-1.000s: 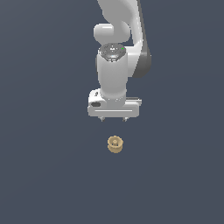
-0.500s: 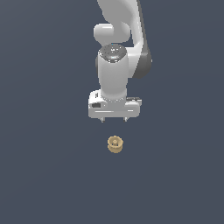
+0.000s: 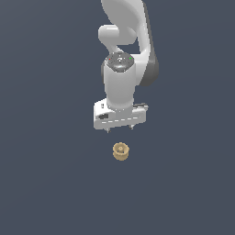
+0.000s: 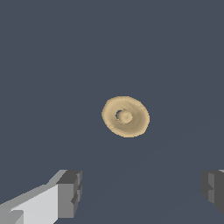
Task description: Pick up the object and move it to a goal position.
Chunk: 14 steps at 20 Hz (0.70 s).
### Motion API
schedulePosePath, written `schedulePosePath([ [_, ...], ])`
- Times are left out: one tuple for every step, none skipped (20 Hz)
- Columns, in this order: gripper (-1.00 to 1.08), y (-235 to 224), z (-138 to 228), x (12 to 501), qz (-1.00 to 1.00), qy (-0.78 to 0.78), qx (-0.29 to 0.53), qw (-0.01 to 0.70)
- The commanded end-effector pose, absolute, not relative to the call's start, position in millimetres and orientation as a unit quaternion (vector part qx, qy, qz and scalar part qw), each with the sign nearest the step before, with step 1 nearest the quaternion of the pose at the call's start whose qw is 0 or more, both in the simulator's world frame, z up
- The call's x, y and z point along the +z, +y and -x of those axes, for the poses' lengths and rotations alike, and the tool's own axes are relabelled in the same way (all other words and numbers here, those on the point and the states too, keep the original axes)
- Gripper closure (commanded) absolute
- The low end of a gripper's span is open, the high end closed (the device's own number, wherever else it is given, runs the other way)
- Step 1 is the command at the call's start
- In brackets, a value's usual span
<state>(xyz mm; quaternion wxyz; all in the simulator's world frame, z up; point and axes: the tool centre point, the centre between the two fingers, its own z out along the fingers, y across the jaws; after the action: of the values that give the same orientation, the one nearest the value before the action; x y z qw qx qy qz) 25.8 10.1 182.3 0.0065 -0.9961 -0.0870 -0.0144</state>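
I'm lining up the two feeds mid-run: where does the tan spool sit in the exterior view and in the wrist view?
Exterior view: the tan spool lies just below the gripper, near picture centre, apart from it.
Wrist view: the spool is near picture centre, ahead of the open jaws, not between them.
Shared landmark: the gripper's fingertips, seen in both views.

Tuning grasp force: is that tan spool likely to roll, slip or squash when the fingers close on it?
The spool lies flat, hub up, so it probably won't roll when nudged. It looks solid and rigid, so squashing seems unlikely. Its rounded rim could slip between flat fingers if they close off-centre. The gripper is open, far wider than the spool.
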Motion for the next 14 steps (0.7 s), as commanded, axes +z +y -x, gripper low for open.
schedulePosePath([
  [-0.92,10.5,-28.3,178.0,0.993,-0.118,-0.013,0.005],
  [-0.92,10.6,-29.4,176.1,0.991,-0.132,-0.013,0.004],
  [-0.92,10.8,-30.5,174.1,0.989,-0.146,-0.012,0.003],
  [-0.92,11.0,-31.7,172.1,0.987,-0.161,-0.011,0.003],
  [-0.92,11.2,-32.8,170.2,0.984,-0.175,-0.011,0.002],
  [-0.92,11.4,-33.9,168.2,0.982,-0.190,-0.010,0.001],
  [-0.92,11.6,-35.1,166.2,0.979,-0.204,-0.010,0.001],
  [-0.92,11.8,-36.2,164.2,0.976,-0.218,-0.009,0.000],
  [-0.92,11.9,-37.3,162.2,0.973,-0.232,-0.009,0.000],
  [-0.92,12.1,-38.4,160.2,0.969,-0.246,-0.008,-0.001],
  [-0.92,12.3,-39.5,158.2,0.965,-0.261,-0.007,-0.001],
  [-0.92,12.5,-40.6,156.1,0.962,-0.275,-0.007,-0.002],
  [-0.92,12.7,-41.7,154.1,0.957,-0.288,-0.006,-0.002],
  [-0.92,12.9,-42.7,152.1,0.953,-0.302,-0.006,-0.002],
])
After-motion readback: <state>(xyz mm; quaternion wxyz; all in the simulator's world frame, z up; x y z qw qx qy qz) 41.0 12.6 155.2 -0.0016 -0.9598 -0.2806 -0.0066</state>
